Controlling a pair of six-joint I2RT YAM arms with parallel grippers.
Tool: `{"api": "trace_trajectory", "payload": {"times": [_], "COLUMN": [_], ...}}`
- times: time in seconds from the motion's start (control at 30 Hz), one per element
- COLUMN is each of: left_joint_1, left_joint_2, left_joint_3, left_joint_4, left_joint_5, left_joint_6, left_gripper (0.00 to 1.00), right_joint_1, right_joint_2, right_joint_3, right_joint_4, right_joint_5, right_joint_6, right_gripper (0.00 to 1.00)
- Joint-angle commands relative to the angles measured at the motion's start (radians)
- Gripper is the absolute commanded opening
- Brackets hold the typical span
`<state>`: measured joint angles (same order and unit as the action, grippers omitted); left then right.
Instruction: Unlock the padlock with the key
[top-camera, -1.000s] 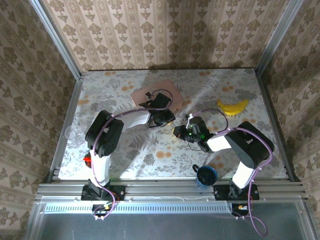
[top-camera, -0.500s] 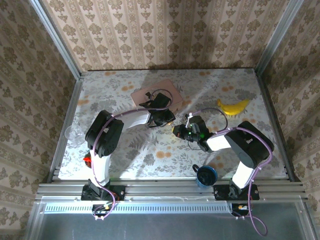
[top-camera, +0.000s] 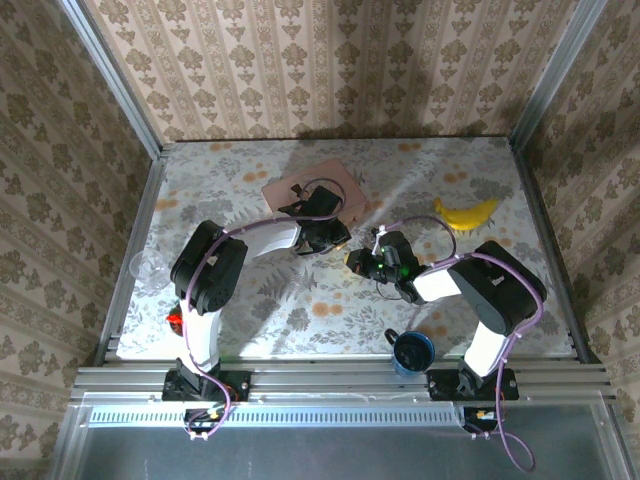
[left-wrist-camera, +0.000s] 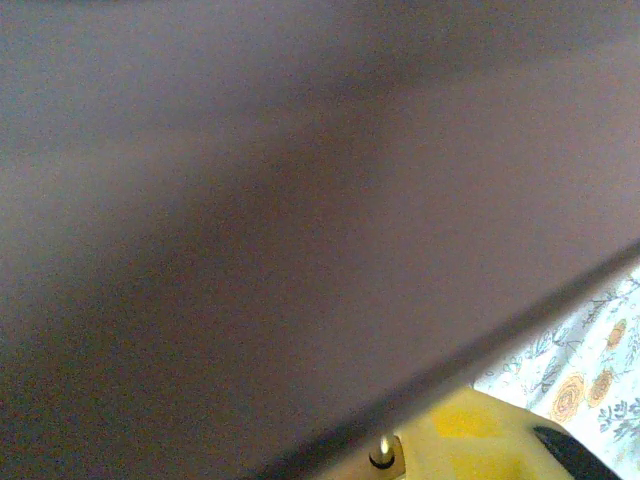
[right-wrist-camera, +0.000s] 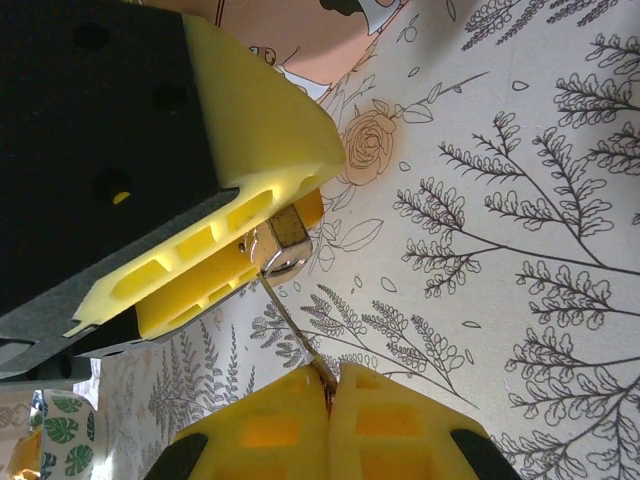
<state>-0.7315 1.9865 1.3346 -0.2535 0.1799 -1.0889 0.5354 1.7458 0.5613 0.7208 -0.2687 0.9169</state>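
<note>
Padlock (right-wrist-camera: 283, 238) in brass and silver is small and sits pinched at the tips of the left gripper (top-camera: 338, 240). Seen from the right wrist, it is squeezed between the two yellow pads (right-wrist-camera: 250, 130), just above the floral tablecloth (right-wrist-camera: 520, 200). From where I stand, that puts it near the middle of the table, slightly right of centre, in the narrow space where the two arms meet.

The right gripper (right-wrist-camera: 328, 385) comes in from the opposite side. Its two yellow fingers are pressed flat together on the thin end of the key (right-wrist-camera: 295, 330). The key's slim metal shaft runs up at a slant from those fingers and touches the underside of the padlock. I cannot tell how far it has gone in, or whether it is in the keyway at all.

From above, both arms bend inward and their gripper tips almost touch. The pink box (top-camera: 312, 188) lies flat just behind the left gripper, toward the far wall. The banana (top-camera: 466, 212) rests well off to the right, and a blue mug (top-camera: 412, 350) stands near the front edge beside the right arm's base.

The left wrist camera looks across a blurred dark surface very close to the lens. Along its bottom edge I can see part of a yellow finger (left-wrist-camera: 470, 430), and a strip of flowered cloth in the corner.
</note>
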Motion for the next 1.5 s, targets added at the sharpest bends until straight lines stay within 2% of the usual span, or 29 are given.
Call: {"api": "trace_trajectory", "payload": {"times": [0.0, 1.47], "left_joint_1": [-0.003, -0.005], "left_joint_2": [-0.009, 0.007], "left_joint_3": [-0.024, -0.016], "left_joint_4": [-0.013, -0.012], "left_joint_5": [0.081, 0.094], "left_joint_6": [-0.040, -0.039], "left_gripper": [0.00, 0.00], "right_joint_1": [-0.006, -0.003], "right_joint_2": [0.030, 0.017], "right_joint_3": [-0.001, 0.003], "right_joint_4": [0.012, 0.020], "right_joint_5": [0.018, 0.011], "right_joint_6": [0.003, -0.062], "right_gripper": [0.00, 0.00]}}
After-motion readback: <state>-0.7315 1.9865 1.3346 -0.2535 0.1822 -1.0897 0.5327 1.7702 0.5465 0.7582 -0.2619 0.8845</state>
